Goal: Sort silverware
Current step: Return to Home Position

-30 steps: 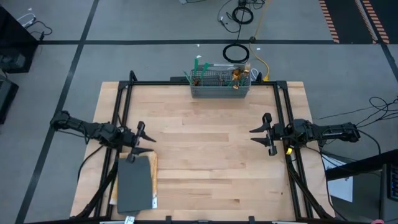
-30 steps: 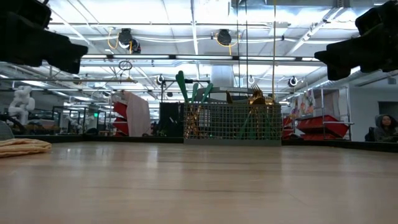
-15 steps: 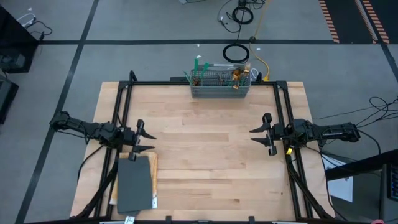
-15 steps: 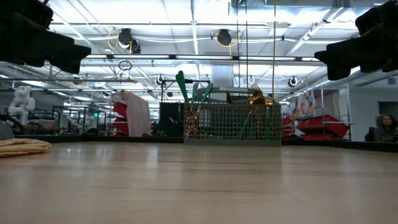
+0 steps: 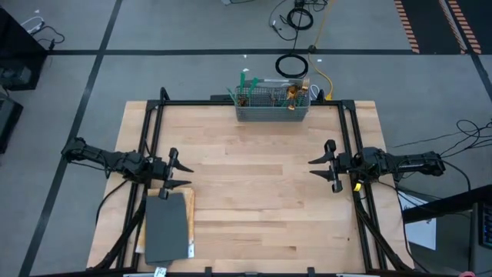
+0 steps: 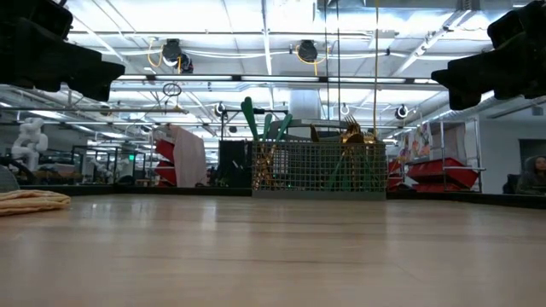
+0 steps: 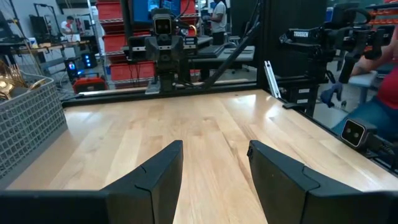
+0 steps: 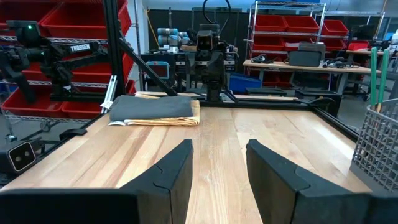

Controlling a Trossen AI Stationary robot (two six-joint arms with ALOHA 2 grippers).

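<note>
The gold and teal-green silverware (image 6: 249,119) is seen standing in the grey wire basket (image 5: 270,114). The basket is set at the middle of the far edge of the light wooden table (image 5: 254,200). Green handles are poked up at one end of the basket, and shiny gold heads are seen at the other end. No spoon, fork or knife is seen lying on the wood. The left gripper (image 7: 214,149) is held above the near left part of the table, just by a folded dark grey cloth (image 5: 165,231). Its two fingers are spread apart, with nothing between them. The right gripper (image 8: 219,146) is held above the right side, well apart from the basket, and its fingers are spread apart and empty too. Next to a second ago, almost nothing is changed. Only a tiny shift of the left arm is seen in the low view, and the basket and silverware are not moved. From this it is judged that the sorting is likely not begun and that the arms are standing still at their starting places.
</note>
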